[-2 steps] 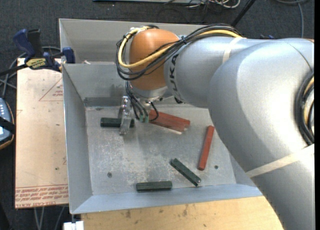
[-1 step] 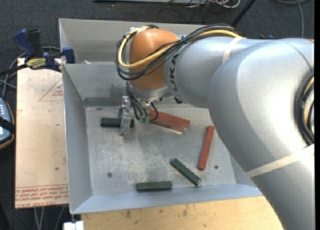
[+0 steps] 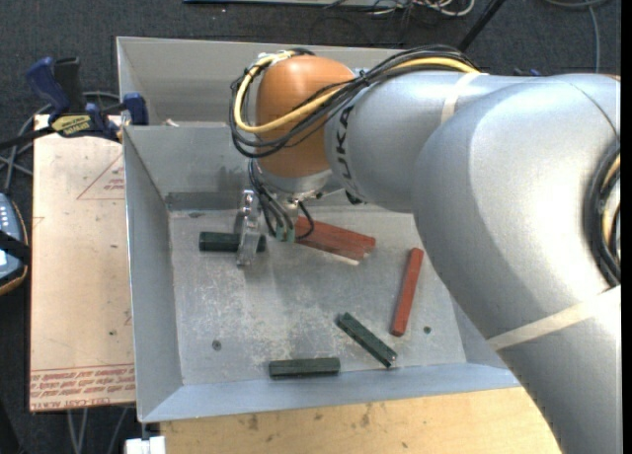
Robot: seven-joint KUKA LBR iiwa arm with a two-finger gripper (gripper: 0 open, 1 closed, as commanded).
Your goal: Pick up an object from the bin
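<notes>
Grey KUKA arm (image 3: pixel 494 195) fills the right side, reaching in w/ its orange wrist cover (image 3: pixel 296 112) over the far-left part of the bin. Metal bin (image 3: pixel 148 274) holds six loose pieces, spread out, only two touching. Two red bars lie together mid-floor, just right of the gripper. Red stick (image 3: pixel 406 291) lies further right, running near-to-far. Slanted dk green bar (image 3: pixel 365 338) sits near-right; level dk green bar (image 3: pixel 304 368) lies by the near wall. Short dk green block (image 3: pixel 219 242) lies far-left. Gripper (image 3: pixel 249 240) is down at that block's right end; can't tell if spread or closed, nor if touching.
</notes>
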